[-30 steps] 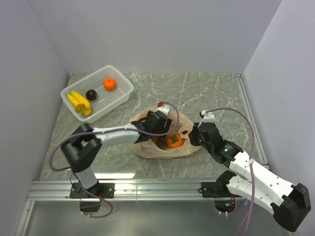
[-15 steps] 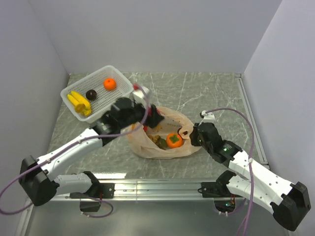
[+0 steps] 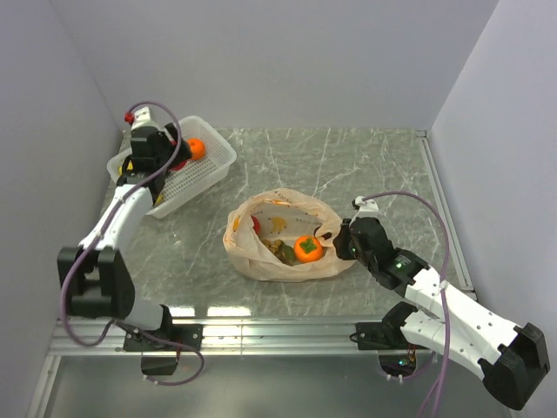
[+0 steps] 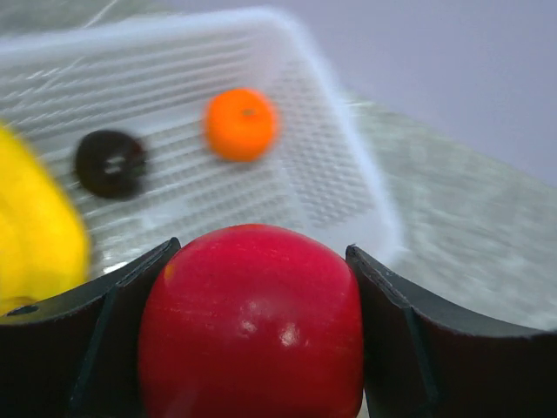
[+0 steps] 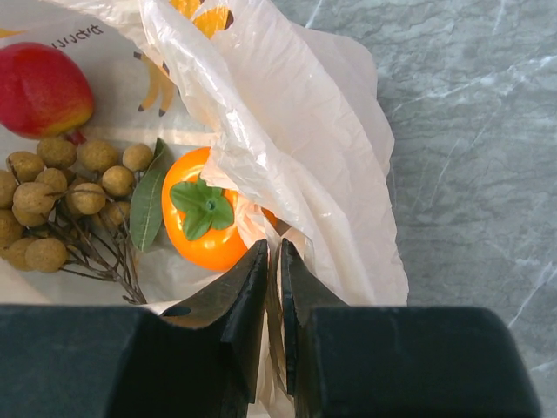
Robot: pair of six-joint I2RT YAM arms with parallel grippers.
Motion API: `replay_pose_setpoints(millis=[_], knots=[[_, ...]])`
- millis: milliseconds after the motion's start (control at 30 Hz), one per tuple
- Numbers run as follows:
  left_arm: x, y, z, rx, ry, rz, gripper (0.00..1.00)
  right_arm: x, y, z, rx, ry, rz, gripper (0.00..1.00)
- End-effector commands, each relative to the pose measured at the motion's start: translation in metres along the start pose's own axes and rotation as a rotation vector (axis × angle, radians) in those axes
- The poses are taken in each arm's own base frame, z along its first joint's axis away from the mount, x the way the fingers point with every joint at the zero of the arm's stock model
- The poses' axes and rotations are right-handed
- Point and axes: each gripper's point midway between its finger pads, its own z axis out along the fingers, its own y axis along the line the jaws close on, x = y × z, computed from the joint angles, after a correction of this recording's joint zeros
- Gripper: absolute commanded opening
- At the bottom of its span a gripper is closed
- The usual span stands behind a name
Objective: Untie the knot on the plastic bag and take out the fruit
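Top external view: the veined grey-green table (image 3: 374, 165) spreads wide behind and right of the plastic bag (image 3: 261, 266), with walls closing three sides. Crinkly, see-through and peach, the bag lies mouth-open; the white mesh basket (image 3: 222, 161) sits well off to its left rear. The left gripper (image 4: 261, 254), over the bag half a second ago, now hangs above the basket, jaws clamping a glossy red apple (image 4: 251, 331). At the bag's right edge the right gripper (image 5: 272, 261) pinches a plastic fold just beside the persimmon (image 5: 204, 222); knobbly brown balls (image 5: 61, 192) lie inside too
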Motion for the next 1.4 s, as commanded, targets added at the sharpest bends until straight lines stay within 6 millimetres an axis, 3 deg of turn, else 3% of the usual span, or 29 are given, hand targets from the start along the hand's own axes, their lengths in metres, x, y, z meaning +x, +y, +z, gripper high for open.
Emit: replay_pose_setpoints(millis=[0, 33, 67, 167, 333, 433, 467, 500, 567, 600, 667, 700, 767, 800, 867, 933, 967, 1000, 1067, 1167, 1300, 1333, 1367], knots=[[-0.002, 0.050, 0.033, -0.129, -0.010, -0.067, 0.49, -0.011, 0.010, -0.002, -0.042, -0.034, -0.004, 0.19], [-0.004, 0.062, 0.038, -0.154, -0.007, -0.073, 0.55, -0.012, 0.012, -0.002, -0.048, -0.033, -0.005, 0.20], [0.004, 0.071, 0.047, -0.171, 0.014, -0.075, 0.74, -0.011, 0.013, -0.002, -0.051, -0.028, -0.007, 0.20], [0.008, 0.084, 0.051, -0.194, 0.015, -0.069, 0.99, -0.013, 0.017, -0.003, -0.068, -0.029, -0.011, 0.26], [0.000, 0.083, 0.039, -0.200, -0.012, -0.059, 0.99, -0.011, 0.016, -0.001, -0.066, -0.027, -0.010, 0.43], [-0.009, 0.066, 0.024, -0.154, -0.030, -0.055, 0.99, -0.008, 0.014, -0.001, -0.061, -0.026, -0.007, 0.43], [-0.020, 0.054, 0.012, -0.128, -0.061, -0.036, 0.97, -0.009, 0.013, -0.001, -0.058, -0.029, -0.004, 0.43], [-0.014, 0.030, 0.005, -0.093, -0.054, -0.003, 0.97, -0.009, 0.012, -0.002, -0.052, -0.033, -0.003, 0.43], [-0.025, -0.008, -0.017, -0.024, -0.087, 0.060, 0.95, -0.008, 0.010, -0.002, -0.046, -0.035, -0.004, 0.43], [-0.009, -0.046, -0.030, 0.057, -0.046, 0.102, 0.95, -0.009, 0.010, -0.002, -0.046, -0.039, -0.004, 0.43], [-0.009, -0.092, -0.059, 0.183, -0.045, 0.125, 0.93, -0.008, 0.007, -0.002, -0.032, -0.036, -0.005, 0.42], [0.009, -0.129, -0.079, 0.292, -0.008, 0.148, 0.92, -0.006, 0.006, -0.001, -0.026, -0.031, -0.002, 0.42], [0.023, -0.166, -0.111, 0.421, 0.019, 0.144, 0.89, -0.003, 0.003, -0.001, -0.017, -0.026, 0.008, 0.42], [0.044, -0.194, -0.133, 0.515, 0.062, 0.161, 0.88, -0.001, 0.003, -0.001, -0.017, -0.025, 0.012, 0.42], [0.082, -0.227, -0.165, 0.632, 0.145, 0.183, 0.86, 0.005, 0.001, 0.000, -0.015, -0.013, 0.023, 0.42], [0.117, -0.241, -0.182, 0.681, 0.240, 0.232, 0.86, 0.011, -0.001, 0.001, -0.013, -0.004, 0.030, 0.42], [0.143, -0.243, -0.179, 0.663, 0.291, 0.270, 0.86, 0.013, -0.001, 0.001, -0.018, 0.001, 0.036, 0.42], [0.166, -0.251, -0.192, 0.689, 0.331, 0.312, 0.86, 0.014, -0.001, 0.002, -0.019, 0.002, 0.040, 0.42], [0.213, -0.235, -0.182, 0.593, 0.402, 0.406, 0.84, 0.017, -0.001, 0.002, -0.024, 0.008, 0.043, 0.42], [0.270, -0.217, -0.193, 0.519, 0.523, 0.475, 0.81, 0.020, -0.001, 0.003, -0.026, 0.013, 0.041, 0.42], [0.309, -0.177, -0.204, 0.384, 0.603, 0.442, 0.72, 0.019, -0.002, 0.002, -0.023, 0.013, 0.037, 0.42], [0.322, -0.157, -0.206, 0.341, 0.625, 0.447, 0.70, 0.018, -0.002, 0.002, -0.024, 0.008, 0.038, 0.42], [0.323, -0.152, -0.213, 0.314, 0.634, 0.389, 0.68, 0.018, -0.002, 0.002, -0.026, 0.007, 0.036, 0.42]])
